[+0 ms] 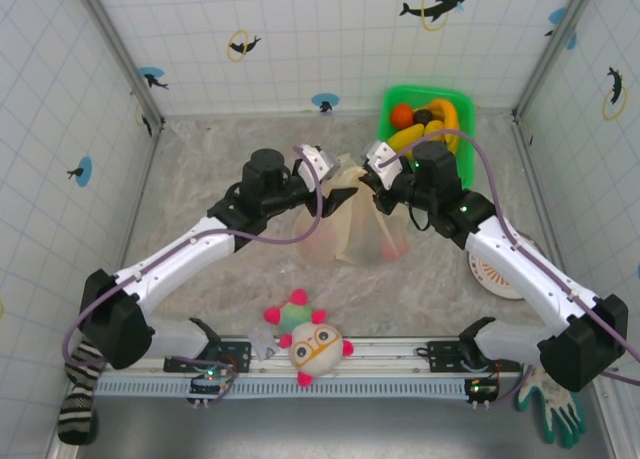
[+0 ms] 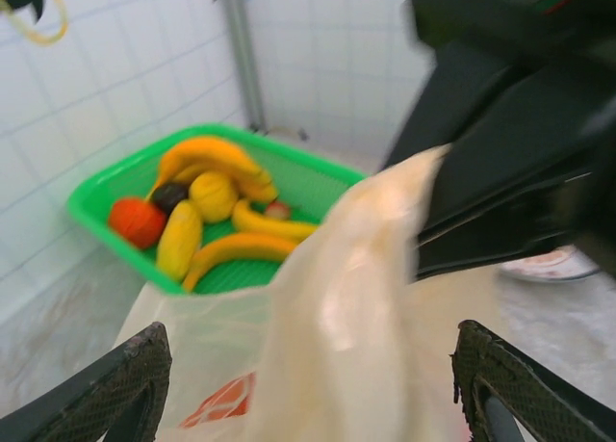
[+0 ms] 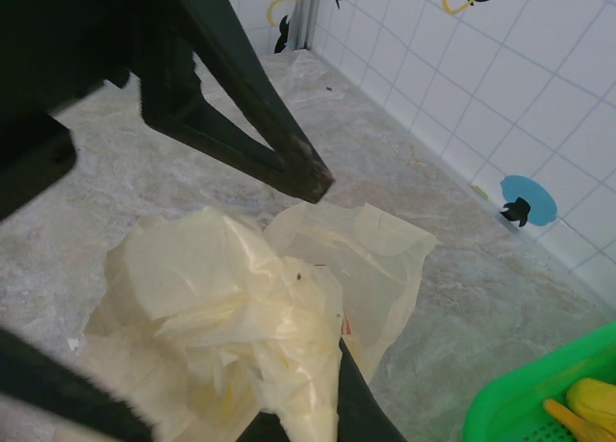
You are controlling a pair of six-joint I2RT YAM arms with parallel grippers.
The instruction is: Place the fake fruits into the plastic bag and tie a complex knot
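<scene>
Bag (image 1: 352, 219) mid-table, red fruits (image 1: 390, 247) showing through it. Bananas (image 1: 420, 134) and others left in basket (image 1: 392, 99). Right gripper (image 1: 380, 164) clamped on bag top. Left gripper (image 1: 318, 167) jaws apart, astride bag plastic. No knot seen, so tying looks unfinished.

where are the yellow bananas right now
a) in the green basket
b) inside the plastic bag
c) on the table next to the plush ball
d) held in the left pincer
a - the bananas lie in the green basket at the back right, next to an orange fruit.
</scene>
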